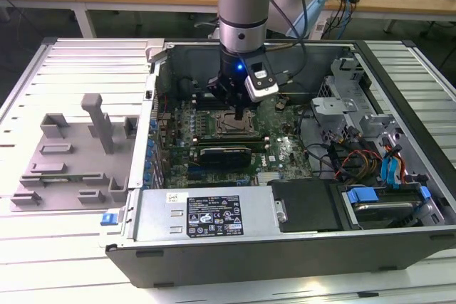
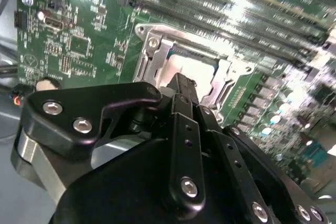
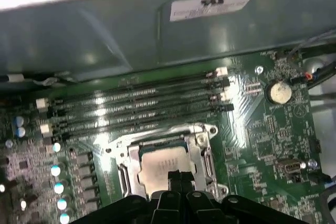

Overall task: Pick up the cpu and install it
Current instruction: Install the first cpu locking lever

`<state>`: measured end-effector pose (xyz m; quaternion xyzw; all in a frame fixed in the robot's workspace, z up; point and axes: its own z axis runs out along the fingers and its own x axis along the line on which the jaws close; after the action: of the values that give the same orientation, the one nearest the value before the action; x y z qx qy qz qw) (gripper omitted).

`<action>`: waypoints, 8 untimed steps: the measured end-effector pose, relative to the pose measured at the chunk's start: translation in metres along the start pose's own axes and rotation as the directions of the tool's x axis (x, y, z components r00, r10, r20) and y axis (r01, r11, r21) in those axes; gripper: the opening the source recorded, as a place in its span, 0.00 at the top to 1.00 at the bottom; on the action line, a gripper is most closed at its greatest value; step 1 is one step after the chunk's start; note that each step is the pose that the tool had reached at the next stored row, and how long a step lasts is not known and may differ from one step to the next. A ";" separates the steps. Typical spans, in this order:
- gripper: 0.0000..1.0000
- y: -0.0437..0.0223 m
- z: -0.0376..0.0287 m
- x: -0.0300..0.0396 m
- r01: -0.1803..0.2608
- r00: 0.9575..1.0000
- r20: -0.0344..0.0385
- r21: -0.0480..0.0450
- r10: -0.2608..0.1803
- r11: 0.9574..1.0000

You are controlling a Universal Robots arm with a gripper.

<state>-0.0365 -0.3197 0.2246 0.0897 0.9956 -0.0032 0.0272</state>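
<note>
The end effector (image 1: 241, 114) is hanging inside the open computer case (image 1: 399, 240), directly over the motherboard (image 1: 285, 151) socket (image 3: 164, 165). Its fingers (image 3: 175, 178) are standing pressed together with nothing between them, tips just above the cpu (image 3: 160, 170). The cpu is sitting in the socket frame, silvery top facing up. White and black labels are lying on the power supply (image 1: 206, 215); their print is too small to read.

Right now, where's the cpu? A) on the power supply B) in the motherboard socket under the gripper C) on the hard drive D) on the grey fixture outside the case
B: the cpu lies inside the socket frame, with the gripper directly above it.
</note>
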 end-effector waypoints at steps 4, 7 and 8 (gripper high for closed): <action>0.89 -0.0012 0.0003 -0.0002 0.032 0.999 0.000 -0.001 -0.032 0.999; 0.89 -0.0013 0.0003 -0.0002 0.040 0.999 0.000 -0.001 -0.040 0.999; 0.89 -0.0013 0.0003 -0.0002 0.042 0.999 0.000 -0.001 -0.042 0.999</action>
<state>-0.0366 -0.3210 0.2243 0.0688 0.9973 -0.0030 0.0272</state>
